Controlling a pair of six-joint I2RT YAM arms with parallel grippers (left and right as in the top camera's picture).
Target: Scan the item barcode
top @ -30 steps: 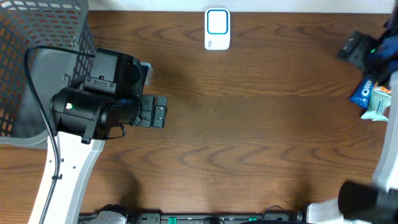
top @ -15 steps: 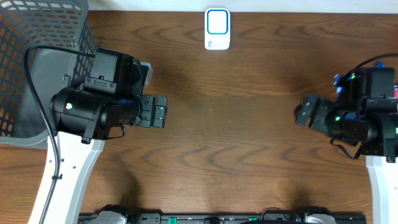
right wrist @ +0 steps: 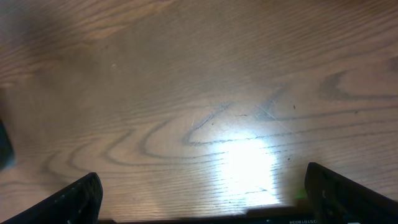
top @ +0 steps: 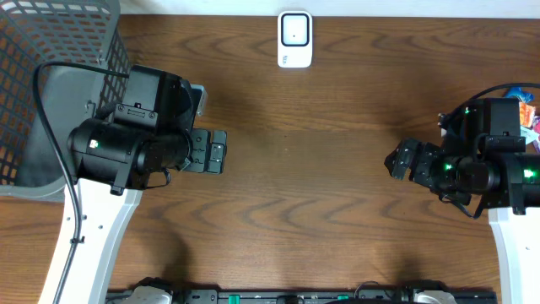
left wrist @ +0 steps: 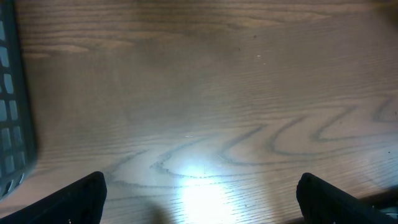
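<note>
– moved since last check: right gripper (top: 395, 160), now further left over the table (top: 321, 219); fingers apart, empty.
– left gripper (top: 218, 152)?
– unmoved; fingers apart, empty.
– item?
– packets (top: 532, 125), right edge, mostly hidden behind the right arm. basket (top: 51, 51), far left. scanner (top: 294, 38), far centre.

The table (top: 337, 169) is brown wood with bold wavy grain, smooth and semi-glossy, and it mirrors a bright patch of light. The scanner (top: 294, 39) is smooth white plastic with a glossy window. Far left of the scanner, the basket (top: 51, 51) is matt grey plastic mesh. The left arm (top: 126, 148) has matt black housings and a smooth white link.
</note>
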